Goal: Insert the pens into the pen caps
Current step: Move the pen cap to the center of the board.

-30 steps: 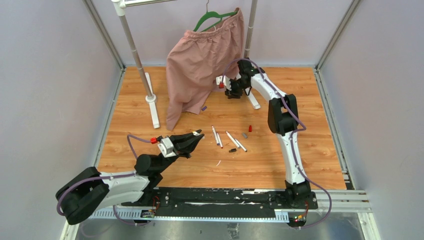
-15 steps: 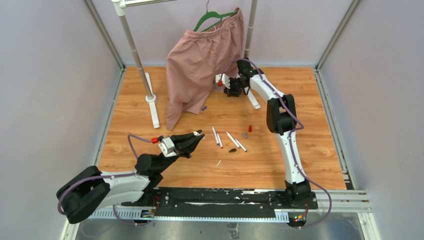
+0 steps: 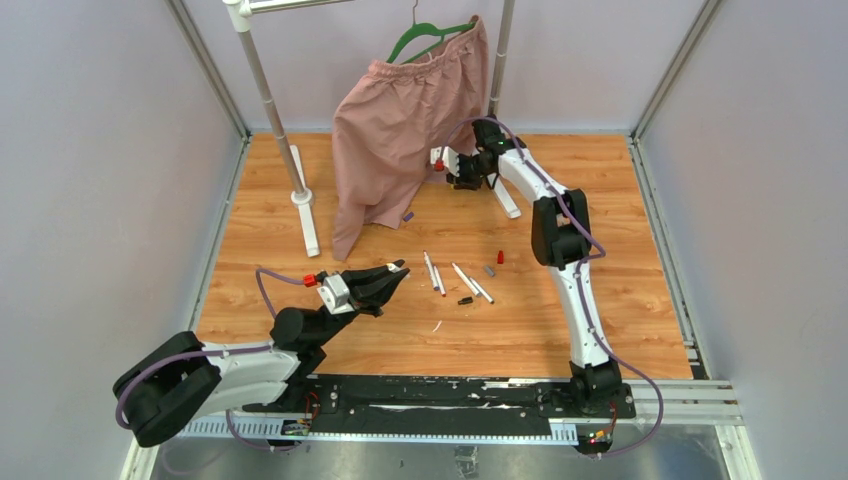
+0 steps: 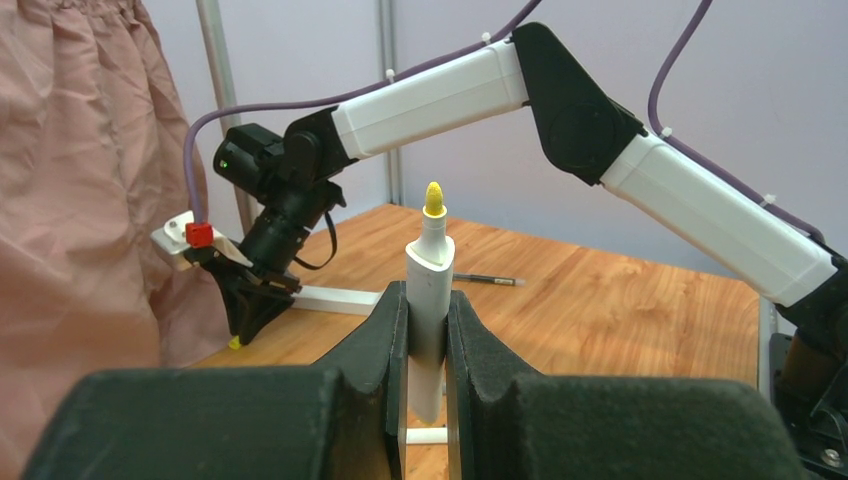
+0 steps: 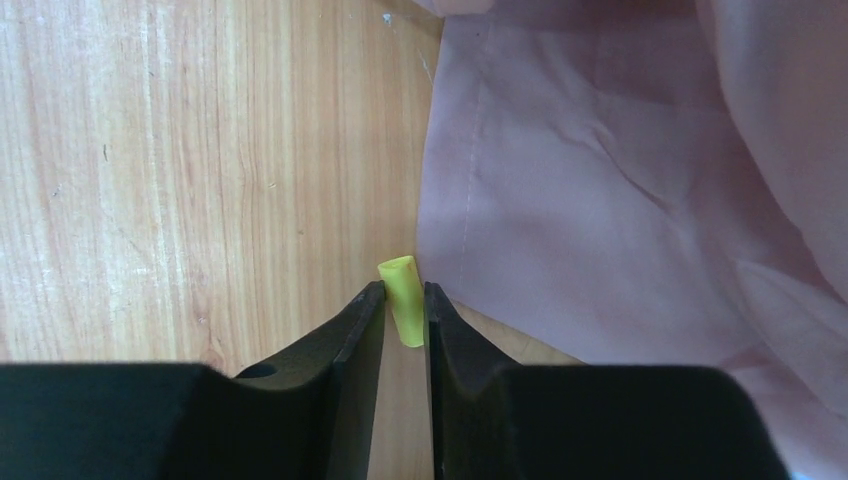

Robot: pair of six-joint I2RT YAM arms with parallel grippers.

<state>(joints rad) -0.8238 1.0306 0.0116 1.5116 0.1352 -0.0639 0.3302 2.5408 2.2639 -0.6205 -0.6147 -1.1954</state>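
The left claw (image 4: pixel 426 303) is shut tight on the yellow-tip pen (image 4: pixel 430 265). The pen has a white body and stands straight up between the two fingers, with its yellow tip on top. This claw hangs over the desk (image 3: pixel 620 200), closer to the near edge and a bit left of the middle.

The right claw (image 5: pixel 403 291) is way over by the far edge of the desk. Its two fingers are closing on the yellow cap (image 5: pixel 402 300) from both sides. The cap leans a little. It is right beside the pink shorts (image 5: pixel 620 170), which hang down from a green hanger (image 3: pixel 430 35). I cannot tell if the cap touches the desk.

Four white pens (image 3: pixel 464 278) lie flat near the middle of the desk, close to each other. A red cap (image 3: pixel 500 257) and a grey cap (image 3: pixel 490 270) sit just to their right. A black cap (image 3: pixel 465 300) lies beside the pens on the near side. A tiny purple cap (image 3: pixel 408 216) lies by the bottom of the shorts.
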